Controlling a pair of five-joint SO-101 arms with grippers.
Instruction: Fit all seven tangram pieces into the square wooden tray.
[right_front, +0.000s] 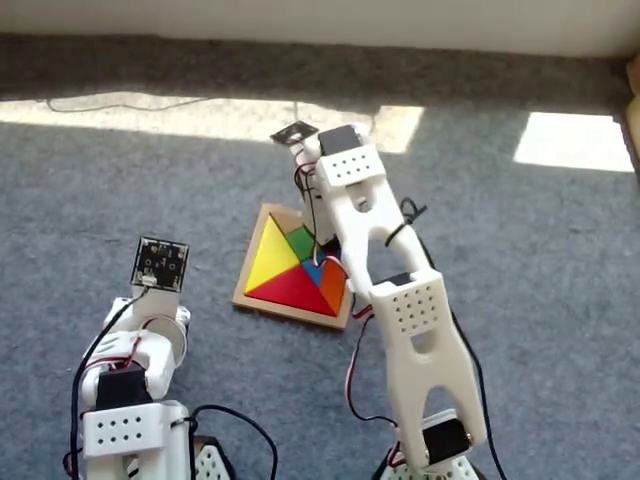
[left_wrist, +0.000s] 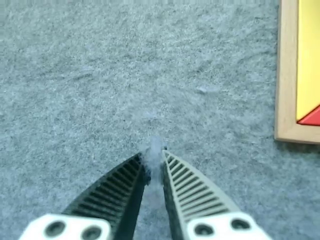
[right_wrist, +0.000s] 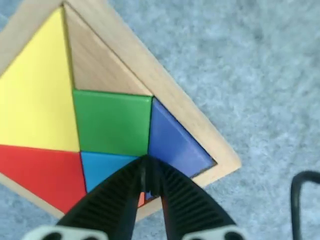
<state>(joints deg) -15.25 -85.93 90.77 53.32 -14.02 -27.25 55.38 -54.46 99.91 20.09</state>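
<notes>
The square tray (right_wrist: 172, 100) of pale wood, with a raised rim, lies cornerwise on the grey, felt-like carpeted surface (right_front: 120, 180). Six flat, smooth, coloured pieces sit inside it. A big yellow triangle (right_wrist: 40, 100) and a big red triangle (right_wrist: 40, 172) meet along one straight edge. A green square (right_wrist: 112, 122) sits next to the yellow one. A dark blue triangle (right_wrist: 172, 142) lies between the square and the rim, and a small light blue triangle (right_wrist: 102, 165) touches the square and the red piece. An orange piece (right_front: 333, 285) fills the corner near the arm. A triangular gap (right_wrist: 100, 65) of bare wood grain lies between the yellow piece, the square and the rim.

The right hand (right_wrist: 147, 162) is above the tray with its dark ribbed fingers together and nothing between them. Their tips are over the spot where the green, dark blue and light blue pieces meet.

The left hand (left_wrist: 155, 152) is over bare carpet, near the tray's side. Its fingers, one black and one pale, are closed to a thin slit and hold nothing.
</notes>
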